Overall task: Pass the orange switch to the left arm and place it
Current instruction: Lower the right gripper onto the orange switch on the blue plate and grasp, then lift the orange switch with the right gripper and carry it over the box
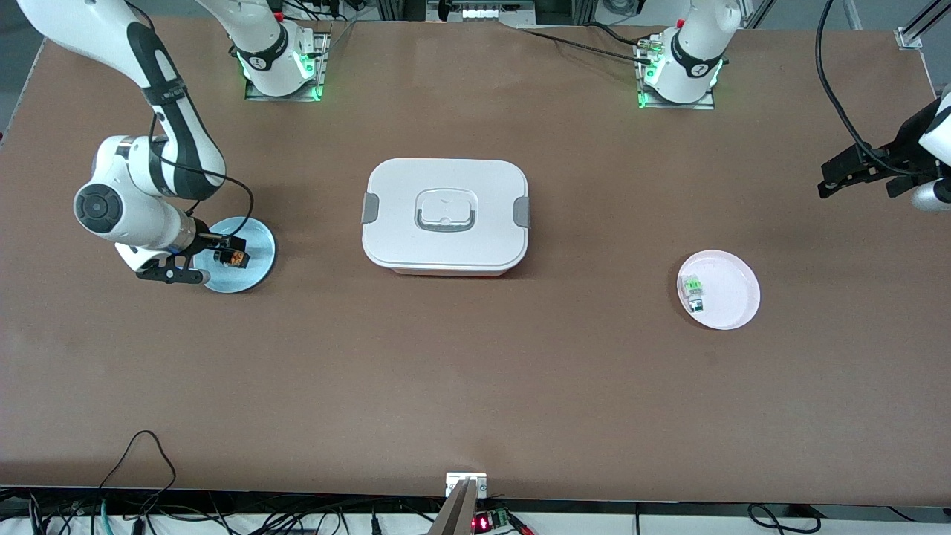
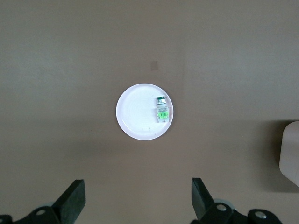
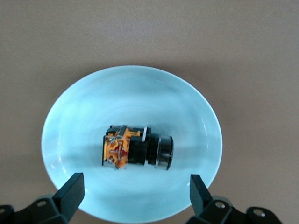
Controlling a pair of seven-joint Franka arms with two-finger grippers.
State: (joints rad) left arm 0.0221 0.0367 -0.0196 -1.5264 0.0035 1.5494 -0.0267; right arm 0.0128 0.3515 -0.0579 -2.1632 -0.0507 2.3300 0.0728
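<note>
Front view shows the right gripper [image 1: 215,261] low over a light blue plate [image 1: 256,264] at the right arm's end of the tabletop [image 1: 475,386]. The orange switch [image 3: 135,151] lies on its side in the middle of that plate, below the jaws, which stand wide open and touch nothing. The white box [image 1: 446,216] sits closed at the tabletop's middle. Toward the left arm's end, a pale pink plate [image 1: 732,297] carries a green-topped switch [image 2: 161,108]. The left gripper [image 1: 865,174] waits high above that end, its jaws wide apart and empty.
</note>
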